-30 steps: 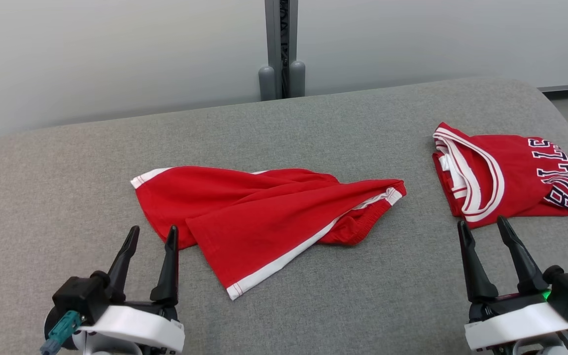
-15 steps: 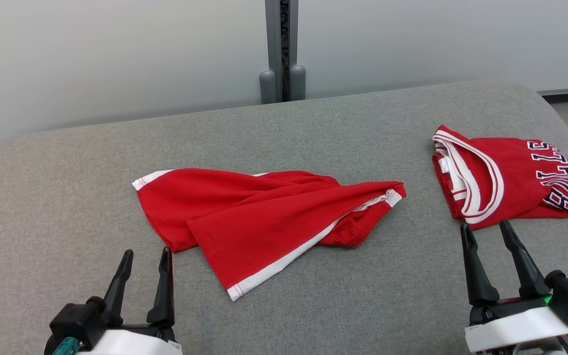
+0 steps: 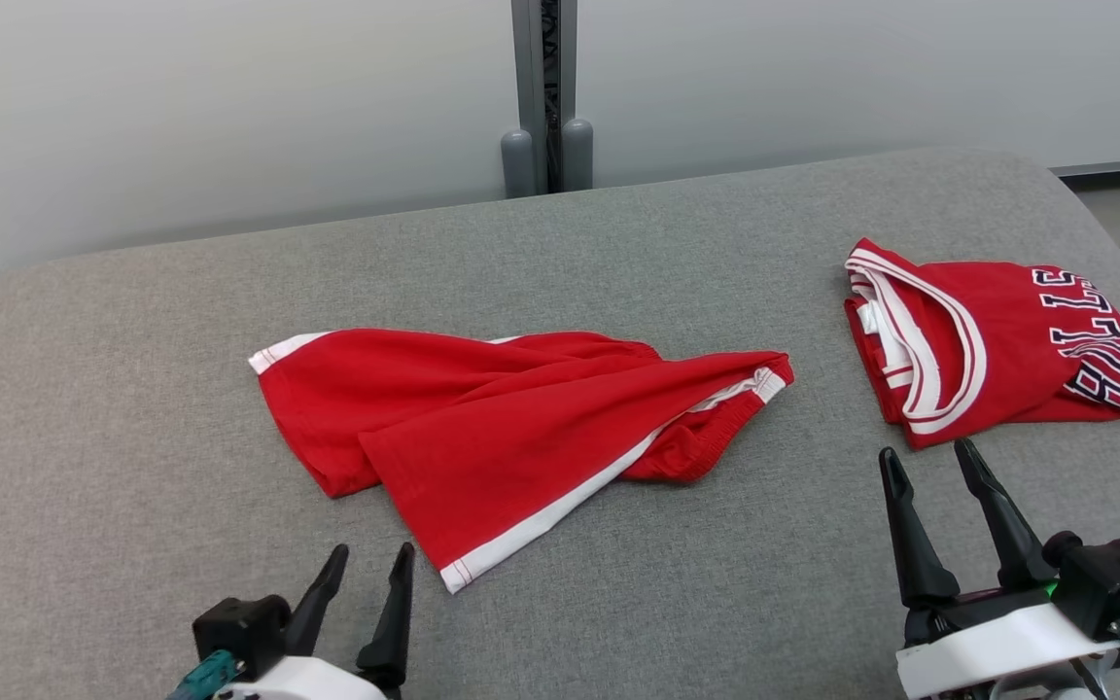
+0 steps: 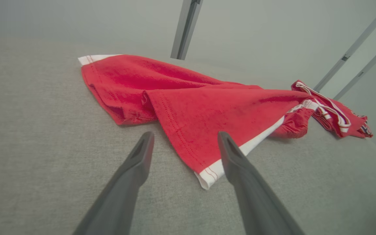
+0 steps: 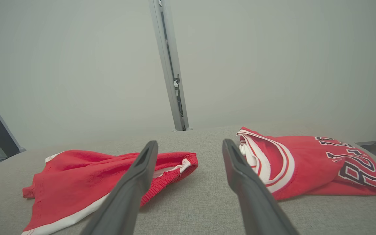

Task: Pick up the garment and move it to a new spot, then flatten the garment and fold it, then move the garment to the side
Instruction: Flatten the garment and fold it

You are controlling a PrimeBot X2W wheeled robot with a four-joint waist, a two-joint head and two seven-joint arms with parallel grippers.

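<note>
1. Left claw (image 3: 371,549): low at the near-left in the head view. Both fingers stand spread, with nothing between them. Released and empty.
2. Left fingertips point at the near corner of the red shorts (image 3: 511,428). The head view shows a thin strip of grey between the tips and the white hem. In the left wrist view one finger overlaps the hem, so I cannot tell from there whether it touches.
3. Right claw (image 3: 923,447): near-right in the head view, fingers spread, gripping nothing. Its tips sit just short of the near edge of the folded jersey (image 3: 1007,340), apart from it.
4. The shorts lie rumpled and unfolded in the middle of the grey cushion (image 3: 132,389). One leg is flopped across the other. A white band runs along the near edge, and there is a white cuff at the far-left corner. The gathered waistband bunches at the right end, facing the jersey.
5. The jersey is red, with a white-trimmed neck opening and dark lettering. It lies folded on the right part of the cushion, with bare grey between it and the shorts.
6. Behind the cushion's far edge are a pale wall (image 3: 181,97) and an upright grey metal post (image 3: 542,97).
</note>
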